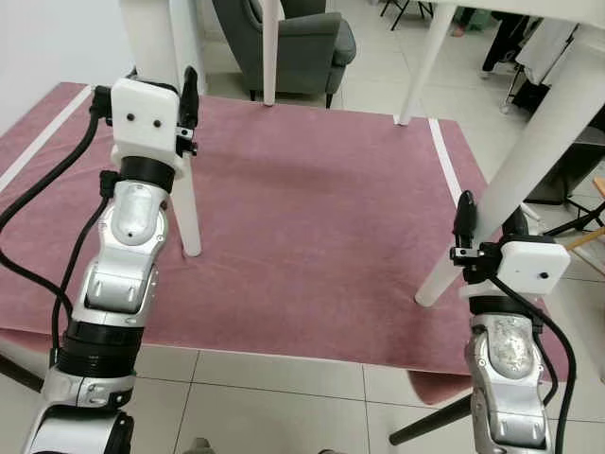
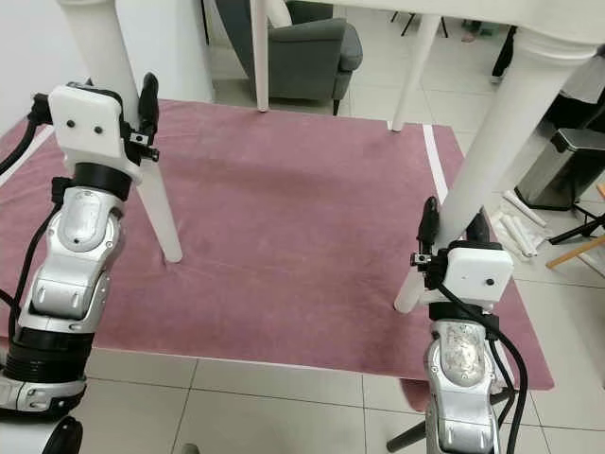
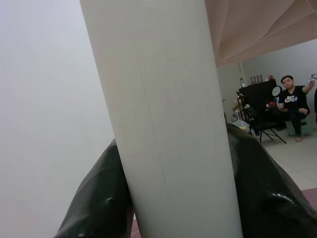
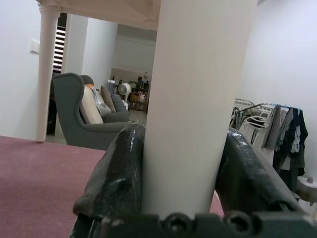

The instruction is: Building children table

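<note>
Left pincer is clenched around the near-left leg of the white children's table, its black fingers pressed to both sides of the leg, whose foot rests on the pink rug. Right pincer likewise grips the near-right leg low down, close to where that slanted leg meets the rug's near-right edge, one finger on each side. Just inside the rug's far edge the two far legs stand near a grey armchair.
</note>
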